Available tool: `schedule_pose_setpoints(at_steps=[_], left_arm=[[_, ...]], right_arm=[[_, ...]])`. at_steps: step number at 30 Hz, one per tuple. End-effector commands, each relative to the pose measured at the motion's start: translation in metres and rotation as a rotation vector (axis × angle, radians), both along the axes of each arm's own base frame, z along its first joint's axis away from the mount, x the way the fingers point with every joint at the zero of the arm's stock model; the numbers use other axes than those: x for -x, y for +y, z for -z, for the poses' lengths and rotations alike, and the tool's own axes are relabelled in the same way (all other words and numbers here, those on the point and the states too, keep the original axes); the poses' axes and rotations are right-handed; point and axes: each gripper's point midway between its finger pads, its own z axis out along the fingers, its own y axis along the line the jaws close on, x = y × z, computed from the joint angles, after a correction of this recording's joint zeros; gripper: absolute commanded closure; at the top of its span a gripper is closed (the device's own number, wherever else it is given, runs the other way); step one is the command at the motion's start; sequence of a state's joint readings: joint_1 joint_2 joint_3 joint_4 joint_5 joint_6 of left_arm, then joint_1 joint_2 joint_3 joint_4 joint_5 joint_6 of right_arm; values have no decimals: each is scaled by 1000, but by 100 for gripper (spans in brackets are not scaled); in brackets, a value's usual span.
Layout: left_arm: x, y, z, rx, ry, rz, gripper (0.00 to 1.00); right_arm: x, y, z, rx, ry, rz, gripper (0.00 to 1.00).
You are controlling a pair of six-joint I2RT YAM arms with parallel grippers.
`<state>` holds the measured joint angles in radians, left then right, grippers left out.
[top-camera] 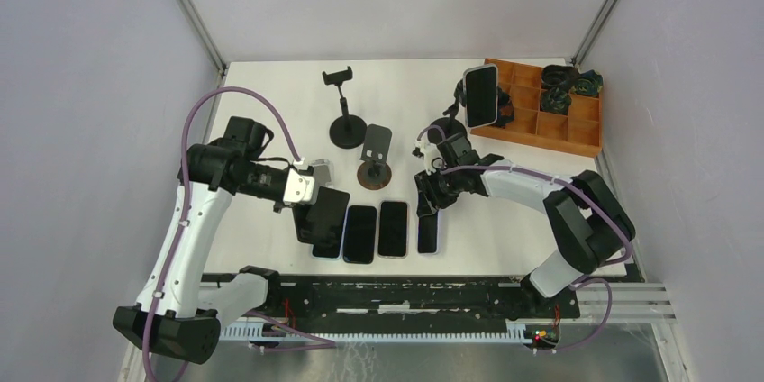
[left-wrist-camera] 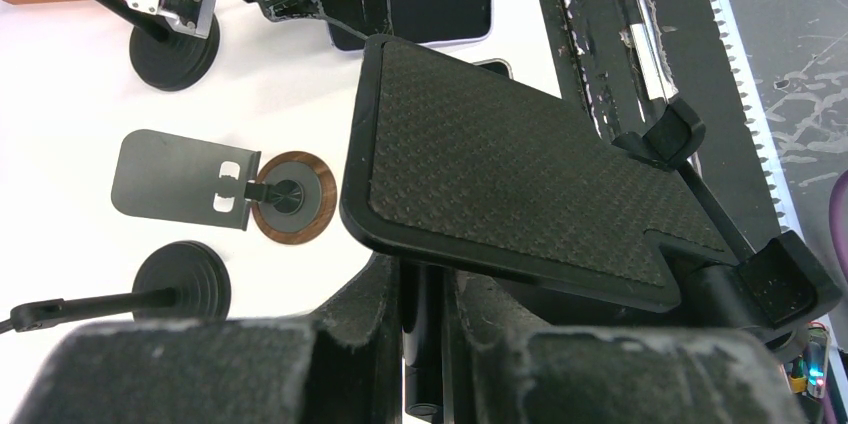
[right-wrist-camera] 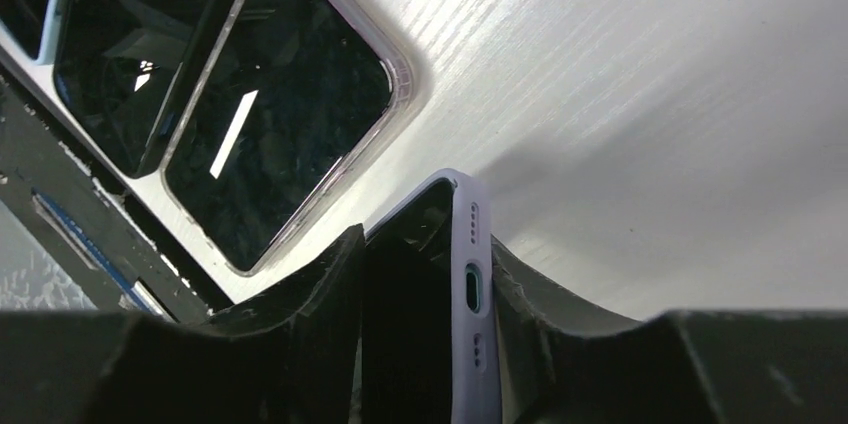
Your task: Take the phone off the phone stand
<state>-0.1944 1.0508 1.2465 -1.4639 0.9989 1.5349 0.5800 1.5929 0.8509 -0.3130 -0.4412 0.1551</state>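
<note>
1. Done, as far as I can judge: the phone (right-wrist-camera: 468, 289) is off the phone stand (left-wrist-camera: 520, 174); the stand's textured plate is bare, and both lips at its end hold nothing.
2. The left gripper (left-wrist-camera: 420, 289) is nearly closed; it pinches a part of the stand beneath the plate and holds the stand tipped above the table (top-camera: 270, 103).
3. The phone is well apart from the stand, at the right end of the row of flat phones (top-camera: 393, 229) by the table's near edge; it stands on edge, with its screen facing the clear-cased phone (right-wrist-camera: 290, 114) just beside it and its charging port toward the wrist camera.
4. The right gripper (top-camera: 431, 198) has the phone between its fingers (right-wrist-camera: 300, 334); they flank both faces, but I cannot tell whether they press or stand slack, since the contact is lost in shadow.
5. Left, in my judgement: lay the phone flat in line with the row; free the fingers; lift the right arm away; the stand may then be set down upright.
6. Risk: let go on edge, the phone may tip onto its neighbour.
</note>
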Motion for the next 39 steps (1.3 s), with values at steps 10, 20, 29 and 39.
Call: schedule_pose_setpoints(at_steps=[10, 20, 29, 39], left_arm=[[0, -6, -18, 49, -66, 35, 98], [1, -6, -19, 48, -67, 34, 98], [2, -8, -22, 67, -62, 37, 98], [4, -12, -26, 101, -56, 50, 98]], right_arm=[[-28, -29, 0, 156, -156, 134, 20], [-9, -40, -2, 124, -147, 190, 2], [8, -6, -64, -190, -158, 186, 4], [33, 58, -241, -708, -342, -20, 7]])
